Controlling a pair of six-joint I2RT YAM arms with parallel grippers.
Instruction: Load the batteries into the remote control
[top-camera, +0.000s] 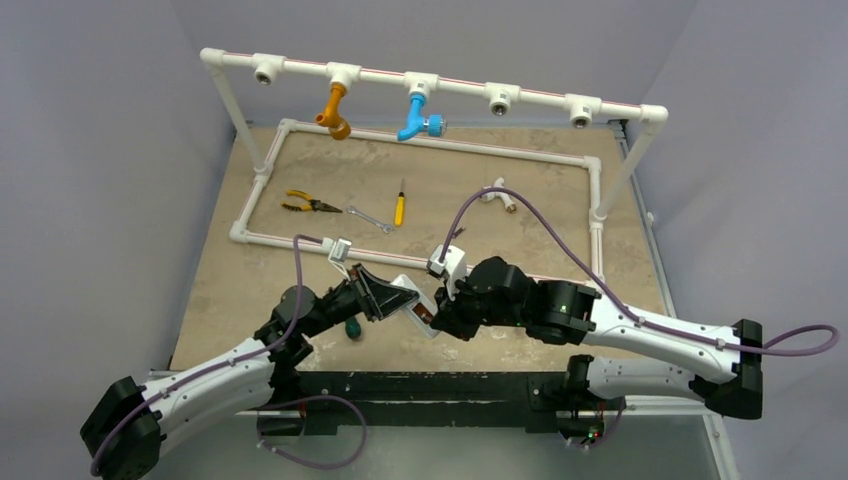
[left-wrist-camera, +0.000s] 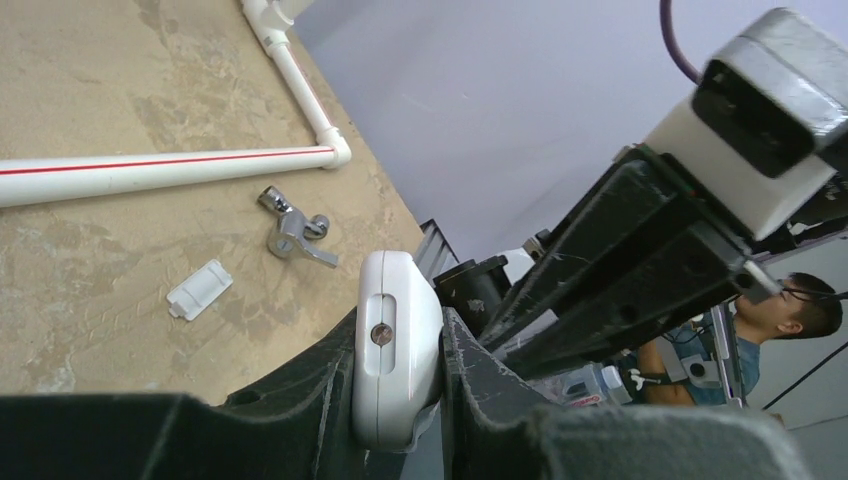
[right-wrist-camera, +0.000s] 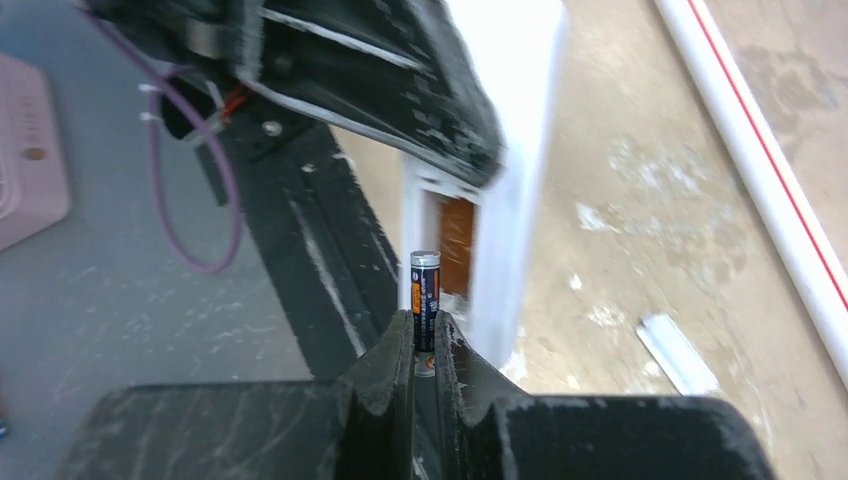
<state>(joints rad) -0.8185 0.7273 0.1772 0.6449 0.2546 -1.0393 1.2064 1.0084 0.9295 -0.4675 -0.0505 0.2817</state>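
One battery (right-wrist-camera: 425, 288) sits pinched in the right tool (right-wrist-camera: 425, 330), beside the remote control (right-wrist-camera: 520, 150).

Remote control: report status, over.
Left claw shut on remote control. Right claw shut on one battery, close beside the open bay, not yet in. Nothing visible between them.

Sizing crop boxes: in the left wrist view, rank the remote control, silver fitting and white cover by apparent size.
1. remote control: clearly largest, though nearest the camera.
2. silver fitting: marginally bigger than the cover.
3. white cover: these two look nearly alike.
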